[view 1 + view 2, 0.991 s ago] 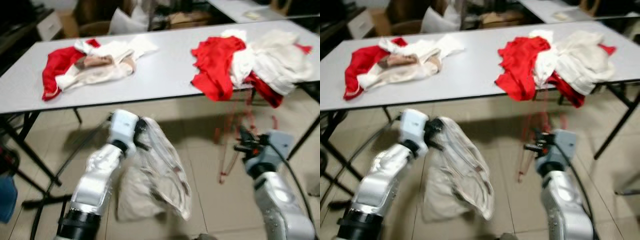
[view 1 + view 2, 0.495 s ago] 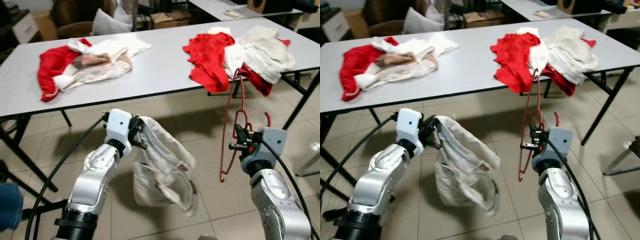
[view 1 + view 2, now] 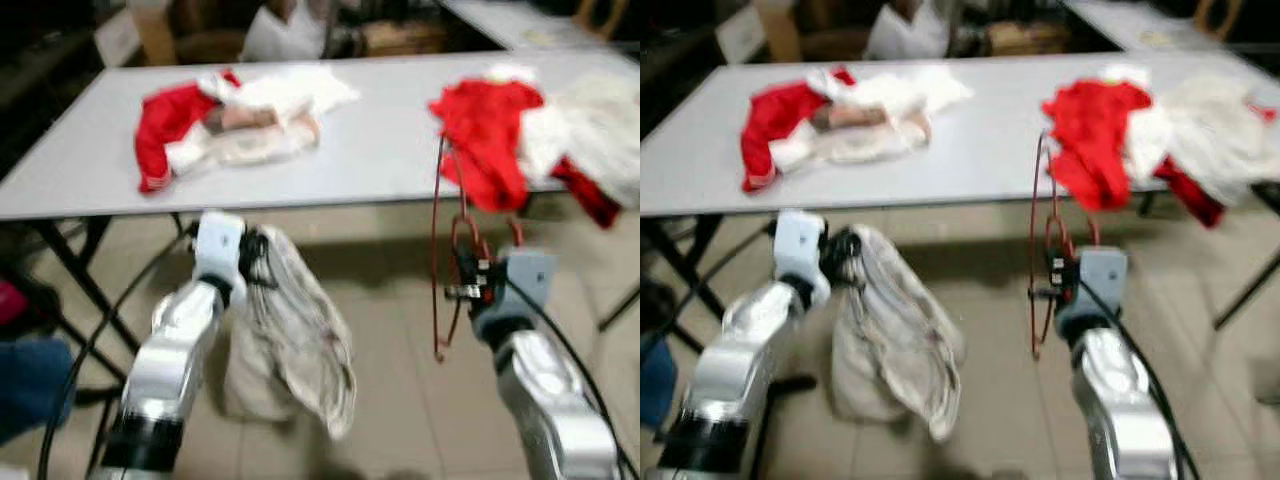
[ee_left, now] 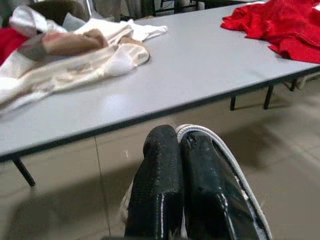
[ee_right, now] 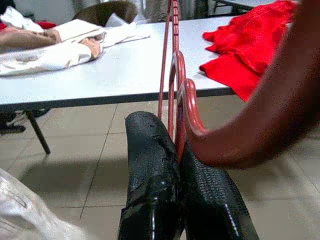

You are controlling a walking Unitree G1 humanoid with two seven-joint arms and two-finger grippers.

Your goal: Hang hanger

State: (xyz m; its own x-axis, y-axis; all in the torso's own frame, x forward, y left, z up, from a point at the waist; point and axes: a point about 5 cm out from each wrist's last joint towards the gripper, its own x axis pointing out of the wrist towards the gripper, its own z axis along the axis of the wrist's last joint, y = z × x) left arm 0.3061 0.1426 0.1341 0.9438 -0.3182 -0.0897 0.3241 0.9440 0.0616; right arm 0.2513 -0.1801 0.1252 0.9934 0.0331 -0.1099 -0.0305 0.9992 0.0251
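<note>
Two grippers are up in front of you, both below the near edge of the tabletop (image 3: pixel 380 150). Your right gripper (image 3: pixel 462 290), at about 4 o'clock in the head view, has its jaws clamped on the red hanger (image 3: pixel 437 215), which stands upright with one shoulder end reaching up to the table edge beside the red cloth (image 3: pixel 485 135); the wrist view shows the hanger's wire pinched between the black fingers (image 5: pixel 150 165). Your left gripper (image 3: pixel 255 265), at about 8 o'clock, has its jaws pressed together on a cream garment (image 3: pixel 295 345) that droops toward the tiled floor (image 3: pixel 400 400). At 11 o'clock on the tabletop lies a pile (image 3: pixel 225 120) of red and cream clothes
</note>
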